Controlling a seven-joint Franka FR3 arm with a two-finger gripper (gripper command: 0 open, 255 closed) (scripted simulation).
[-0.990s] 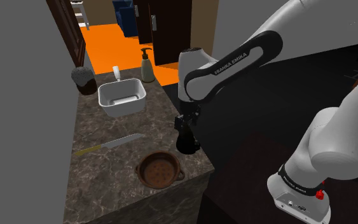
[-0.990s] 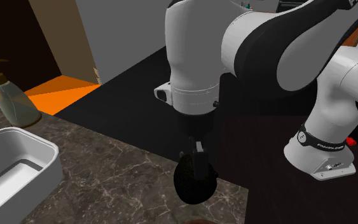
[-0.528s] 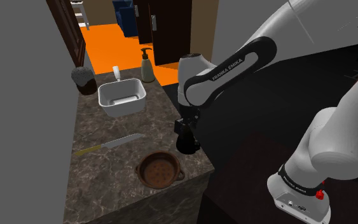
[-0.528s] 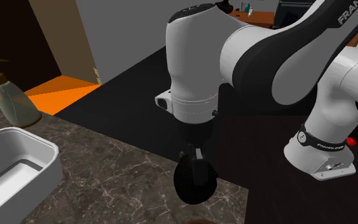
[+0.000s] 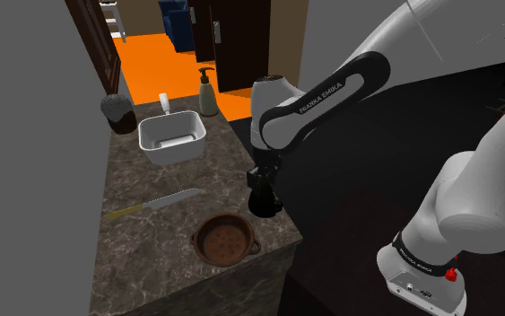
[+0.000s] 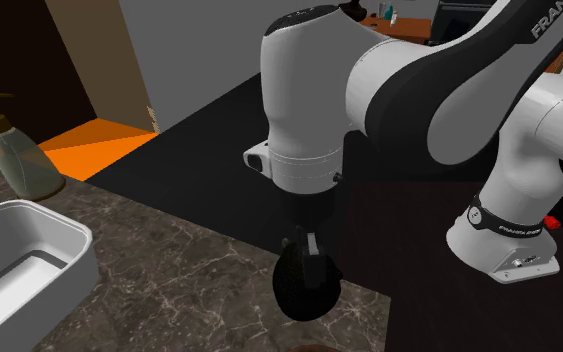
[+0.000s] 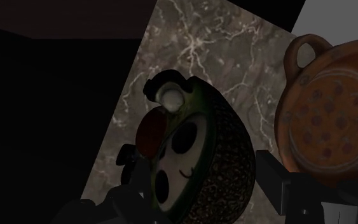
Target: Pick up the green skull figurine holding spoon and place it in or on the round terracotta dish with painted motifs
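Observation:
The skull figurine (image 5: pixel 264 201) looks almost black in the shoulder view and stands at the counter's edge nearest the arm. The wrist view shows its green skull figurine (image 7: pixel 196 153) face with dark eye holes, a red patch and a pale knob on top. My gripper (image 5: pixel 263 190) comes straight down on it, and the black fingers (image 7: pixel 131 167) clasp both its sides, so the gripper (image 7: pixel 203 184) is shut on it. The figurine (image 6: pixel 307 285) still rests on the marble. The round terracotta dish (image 5: pixel 224 241), with dotted motifs and small handles, sits close beside it; the same dish (image 7: pixel 330 114) lies just past one finger.
A white rectangular tub (image 5: pixel 171 137) and a soap dispenser (image 5: pixel 207 92) stand at the counter's far end, with a dark round object (image 5: pixel 116 109) beside them. A knife (image 5: pixel 156 205) lies mid-counter. The counter edge (image 5: pixel 288 224) drops off right beside the figurine.
The arm has sunk a little lower over the figurine, and the fingers have drawn in against its sides. The figurine and dish have not moved.

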